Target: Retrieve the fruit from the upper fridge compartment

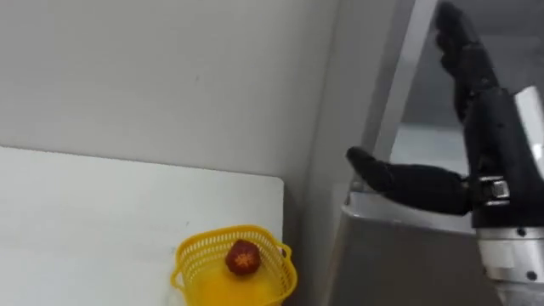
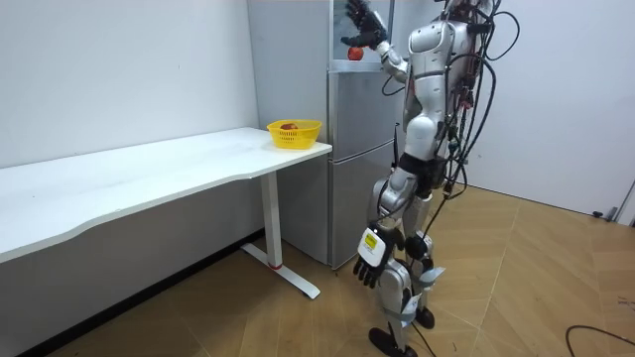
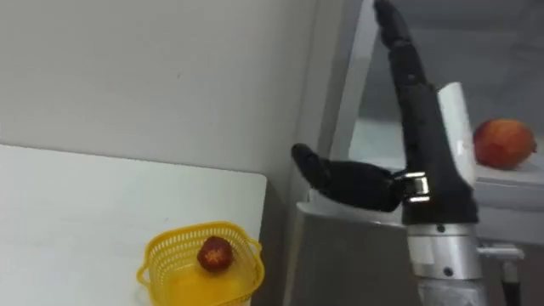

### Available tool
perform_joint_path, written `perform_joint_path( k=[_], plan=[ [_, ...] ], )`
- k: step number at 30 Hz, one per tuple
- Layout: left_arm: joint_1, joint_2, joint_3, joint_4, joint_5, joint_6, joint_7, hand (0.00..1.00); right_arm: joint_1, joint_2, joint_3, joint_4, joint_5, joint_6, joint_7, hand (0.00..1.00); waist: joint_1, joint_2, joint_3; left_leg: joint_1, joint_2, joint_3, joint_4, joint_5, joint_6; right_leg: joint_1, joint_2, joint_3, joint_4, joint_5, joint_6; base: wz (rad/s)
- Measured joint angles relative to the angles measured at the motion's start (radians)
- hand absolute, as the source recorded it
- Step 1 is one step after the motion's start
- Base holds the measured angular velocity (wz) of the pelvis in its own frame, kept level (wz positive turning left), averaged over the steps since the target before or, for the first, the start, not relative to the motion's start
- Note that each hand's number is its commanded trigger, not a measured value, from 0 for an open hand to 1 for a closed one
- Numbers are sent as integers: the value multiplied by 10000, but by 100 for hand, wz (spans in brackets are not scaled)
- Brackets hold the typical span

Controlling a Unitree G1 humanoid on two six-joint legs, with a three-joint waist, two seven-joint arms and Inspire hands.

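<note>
Red-orange fruit rests on the upper fridge shelf, just right of your right hand; that hand grips nothing, fingers straight, thumb spread left; your left hand hangs relaxed, empty; left, a yellow basket with a dark red fruit stands on the white table.

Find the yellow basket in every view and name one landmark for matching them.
Left eye view: the yellow basket is at the bottom centre, on the right end of the white table.
Right eye view: it is at the bottom, left of centre.
Room view: it is in the upper middle, on the table end beside the fridge.
Shared landmark: the red fruit lying in it.
</note>
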Motion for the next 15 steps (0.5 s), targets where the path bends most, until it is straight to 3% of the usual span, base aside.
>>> perform_joint_path(
  k=[8,10,15],
  plan=[
    [-129,-93,-464,190,-6,-77,380,0,314,188,-300,-384,-311,-321,-238,0,-530,109,41,31,96,351,-5,-52,-60,-92,112,215,-14,52,-78,-12],
    [-144,-133,-493,186,-4,-92,379,0,480,249,-415,-384,-393,-328,-229,0,-587,190,79,63,116,421,-26,-57,-64,-137,121,245,-10,53,-80,-8],
    [-155,-163,-630,177,6,-95,316,0,590,253,-465,-383,-418,-346,-203,0,-809,412,60,7,128,513,-53,-56,-66,-216,158,353,-12,56,-85,-6]
  ],
)
